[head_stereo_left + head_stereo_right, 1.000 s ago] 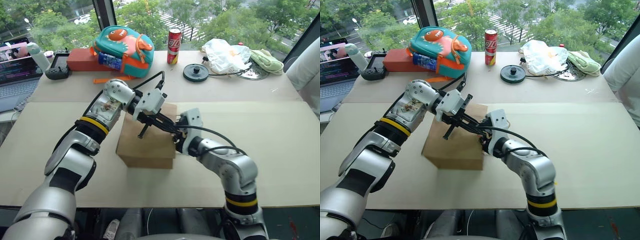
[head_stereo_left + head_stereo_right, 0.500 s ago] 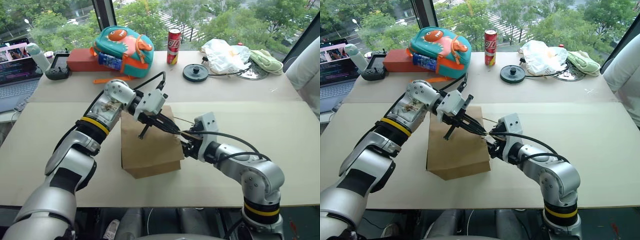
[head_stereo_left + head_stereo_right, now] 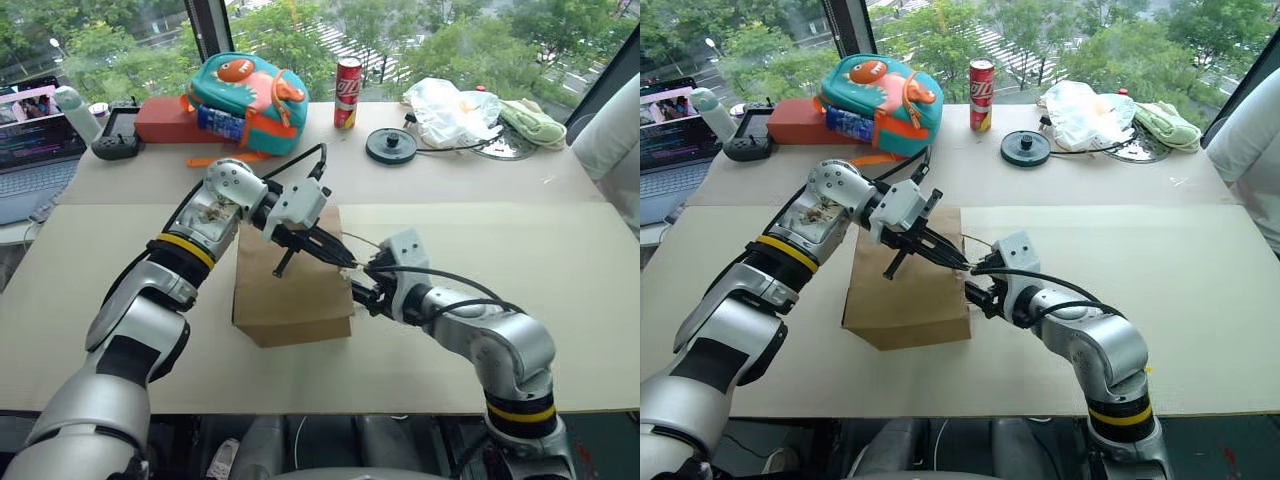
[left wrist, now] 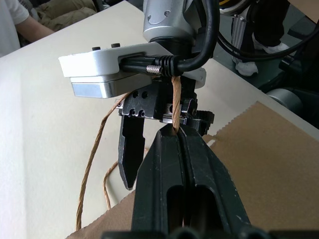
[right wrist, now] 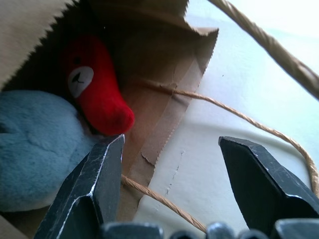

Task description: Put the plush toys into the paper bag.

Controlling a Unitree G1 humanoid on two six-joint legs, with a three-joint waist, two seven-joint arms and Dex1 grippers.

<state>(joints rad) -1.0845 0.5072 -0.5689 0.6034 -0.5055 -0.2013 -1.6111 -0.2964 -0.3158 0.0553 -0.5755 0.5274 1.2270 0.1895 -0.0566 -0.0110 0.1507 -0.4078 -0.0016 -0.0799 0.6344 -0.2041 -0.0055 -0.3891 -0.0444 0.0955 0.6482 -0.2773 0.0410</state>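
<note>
The brown paper bag (image 3: 290,295) lies on its side in the middle of the table, mouth toward my right arm. My left gripper (image 3: 346,264) is shut on one of its cord handles (image 4: 174,97), holding it up over the mouth. My right gripper (image 5: 170,141) stands open just outside the mouth, with nothing between its fingers. In the right wrist view both plush toys lie inside the bag: the red one (image 5: 97,94) deeper in, the grey one (image 5: 35,144) beside it near the opening. The other handle (image 5: 234,117) trails loose on the table.
At the table's back stand a teal backpack (image 3: 245,90), a red can (image 3: 347,80), a black round device (image 3: 392,145), a white plastic bag (image 3: 455,108) and a green cloth (image 3: 535,120). A laptop (image 3: 30,140) sits far left. A person's white sleeve (image 3: 610,140) shows at the right.
The right arm has swung out to the right and its gripper has shifted at the bag's mouth. The bag has turned a little on the table. The left gripper has kept its hold.
</note>
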